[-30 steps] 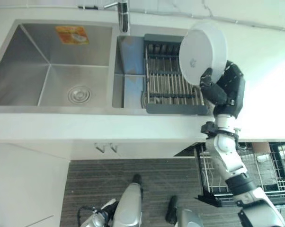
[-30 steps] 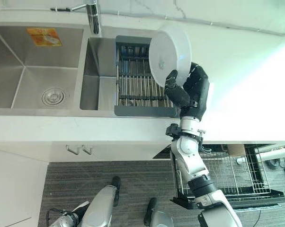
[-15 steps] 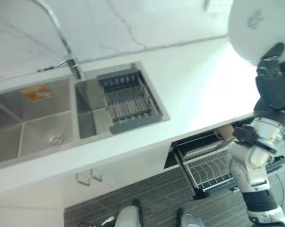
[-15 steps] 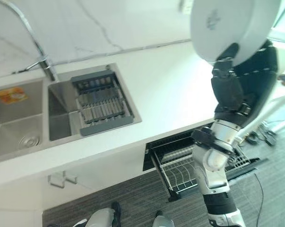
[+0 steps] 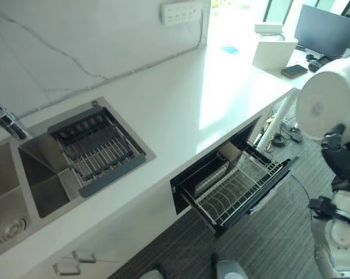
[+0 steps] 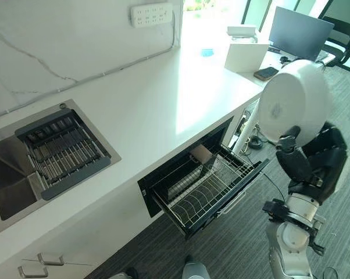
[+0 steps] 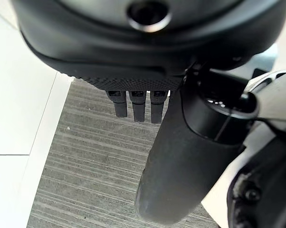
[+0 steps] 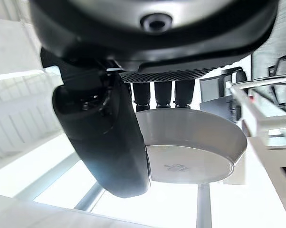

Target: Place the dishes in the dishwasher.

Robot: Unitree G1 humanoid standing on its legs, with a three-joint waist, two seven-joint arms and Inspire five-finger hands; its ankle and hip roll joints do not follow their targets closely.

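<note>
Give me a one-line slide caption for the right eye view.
Right robot hand holds a round white bowl upright beside the white countertop, above the pulled-out wire dishwasher rack.

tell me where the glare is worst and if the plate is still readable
Eye views: window light washes out the counter above the open dishwasher rack; the plate in the right hand keeps a clear outline. Right wrist view: bright background, thumb silhouetted, plate underside readable. Left wrist view: even light, left hand over floor.
</note>
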